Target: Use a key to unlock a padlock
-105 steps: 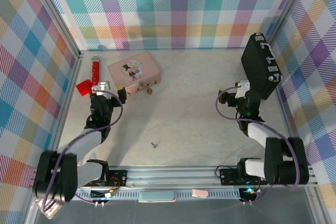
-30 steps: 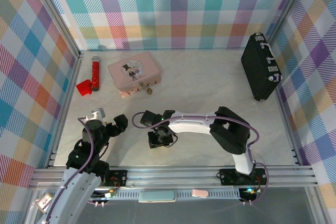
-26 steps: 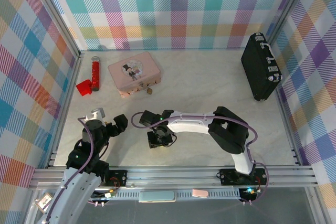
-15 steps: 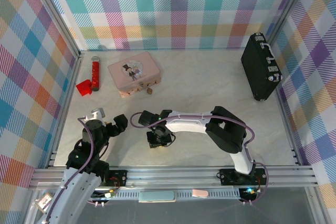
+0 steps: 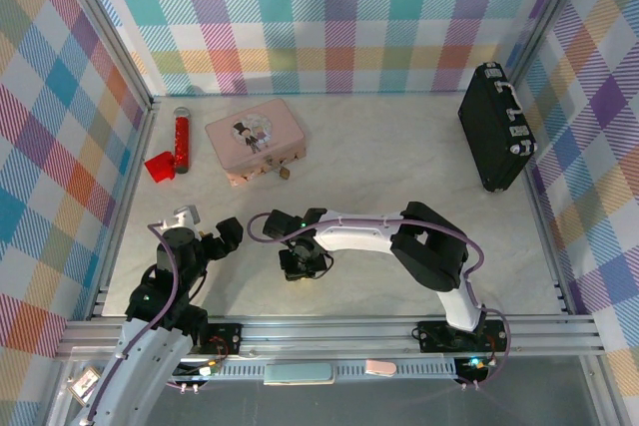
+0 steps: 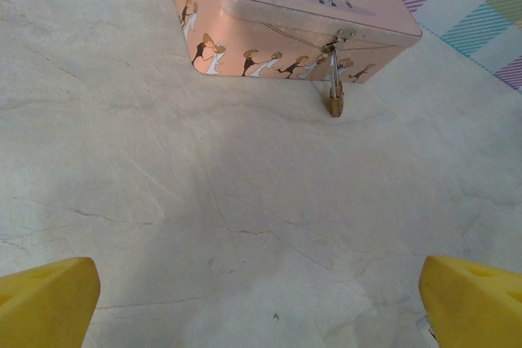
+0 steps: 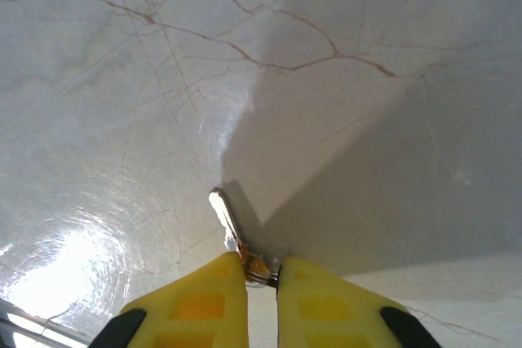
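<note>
Right gripper (image 7: 261, 273) is low at the table (image 5: 399, 177), left of centre and toward the near edge, with its arm stretched across to the left arm's side. Its jaws are nearly together and look clamped on the head of the key (image 7: 227, 220). The key lies flat on the table, not yet lifted as far as I can judge. Key's long axis: head in the pinch, blade sticking out ahead of the fingertips and angled slightly left in the right wrist view, so roughly in line with the fingers. Left gripper (image 6: 261, 315) hovers well above the table with jaws wide apart, holding nothing, facing the pink box (image 6: 285, 6). Padlock (image 6: 335, 98) hangs by its shackle from the clasp on the box's front wall. Its body reaches down to the table and its long axis points away from the box toward the near edge. The keyhole is presumably at that near end, but it is too small to confirm. Seen from above, the padlock lies almost straight beyond the right gripper toward the far side, well apart from it, and both grippers are about equally near it. Judgement: the step in hand is picking up the key. Next the key must travel out to the padlock and meet its body end-on, blade first, likely with the left jaws steadying the padlock.
</note>
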